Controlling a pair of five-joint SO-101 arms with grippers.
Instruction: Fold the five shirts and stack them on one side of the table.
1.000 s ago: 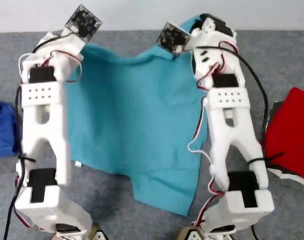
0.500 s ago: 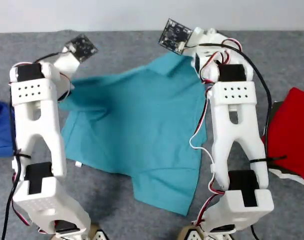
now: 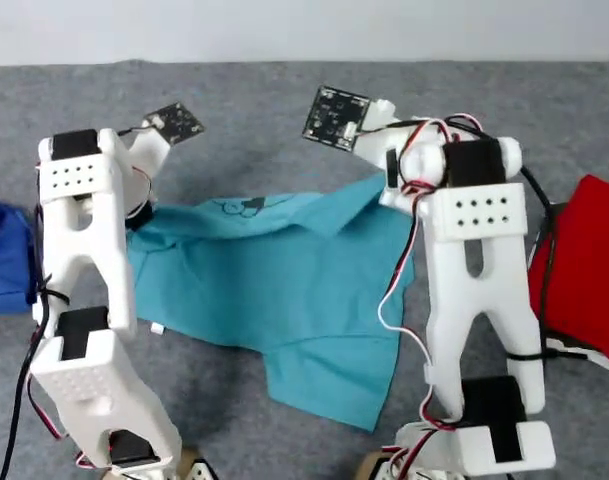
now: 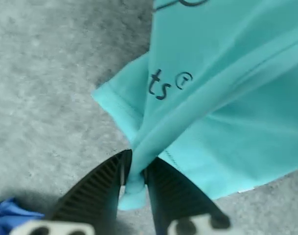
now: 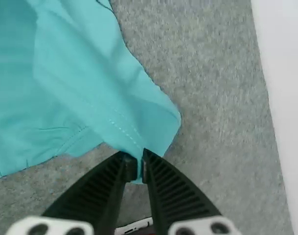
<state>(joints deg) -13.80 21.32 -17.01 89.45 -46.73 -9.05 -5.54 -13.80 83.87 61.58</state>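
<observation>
A teal shirt (image 3: 274, 290) lies spread on the grey table between the two arms, its far edge folded back toward the near side so dark print shows. My left gripper (image 4: 135, 178) is shut on a bunched corner of the teal shirt (image 4: 222, 112), at the shirt's left far corner in the high view. My right gripper (image 5: 134, 169) is shut on the hem of the teal shirt (image 5: 80, 93), at its right far corner. A blue shirt (image 3: 4, 260) lies at the left edge, and a red shirt (image 3: 584, 260) at the right edge.
The grey table surface (image 3: 254, 130) stretches bare beyond the teal shirt up to a white wall (image 3: 284, 25). A scrap of blue cloth (image 4: 11, 215) shows near my left gripper. Both white arms stand over the shirt's left and right sides.
Both grippers have pulled the teal shirt's far edge toward the near side, folding it over itself. The arms drew back, and the print on the shirt now faces up.
</observation>
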